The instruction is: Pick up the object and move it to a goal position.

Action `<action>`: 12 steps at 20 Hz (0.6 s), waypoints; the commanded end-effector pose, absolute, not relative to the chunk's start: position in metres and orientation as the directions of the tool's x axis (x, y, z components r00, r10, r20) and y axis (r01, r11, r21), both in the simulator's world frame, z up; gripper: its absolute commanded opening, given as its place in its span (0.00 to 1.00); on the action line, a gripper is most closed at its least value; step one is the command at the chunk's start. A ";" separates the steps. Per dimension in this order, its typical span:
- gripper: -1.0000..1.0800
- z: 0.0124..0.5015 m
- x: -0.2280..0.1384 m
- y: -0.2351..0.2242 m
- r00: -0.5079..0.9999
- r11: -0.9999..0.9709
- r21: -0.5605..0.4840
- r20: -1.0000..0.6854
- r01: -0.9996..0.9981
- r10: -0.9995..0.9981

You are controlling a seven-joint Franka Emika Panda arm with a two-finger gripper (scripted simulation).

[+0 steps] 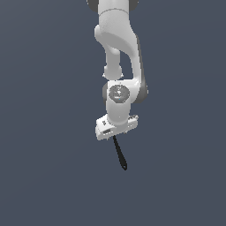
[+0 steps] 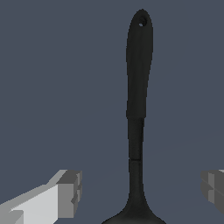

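Note:
The object is a black spatula-like utensil (image 2: 139, 87) with a long handle that has a small hole at its end. Its wider head is cut off by the edge of the wrist view. My gripper (image 2: 142, 192) is open, with one finger (image 2: 70, 192) on each side of the utensil's neck, both well apart from it. In the exterior view the white hand (image 1: 115, 127) is over the utensil's head end, and the handle (image 1: 120, 154) sticks out from beneath it. The fingertips are hidden there.
A plain dark grey-blue floor (image 1: 48, 167) fills both views. The white arm (image 1: 118, 48) rises above the hand to the top edge of the exterior view.

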State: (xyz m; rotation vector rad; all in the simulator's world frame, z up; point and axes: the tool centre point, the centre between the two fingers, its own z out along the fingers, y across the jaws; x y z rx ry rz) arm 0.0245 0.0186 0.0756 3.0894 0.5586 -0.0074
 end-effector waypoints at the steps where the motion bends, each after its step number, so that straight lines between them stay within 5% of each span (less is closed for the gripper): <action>1: 0.96 0.070 0.027 0.020 0.930 -0.930 0.000 -0.001 0.368 0.368; 12: 0.96 0.051 0.026 0.020 0.928 -0.928 0.000 -0.001 0.371 0.371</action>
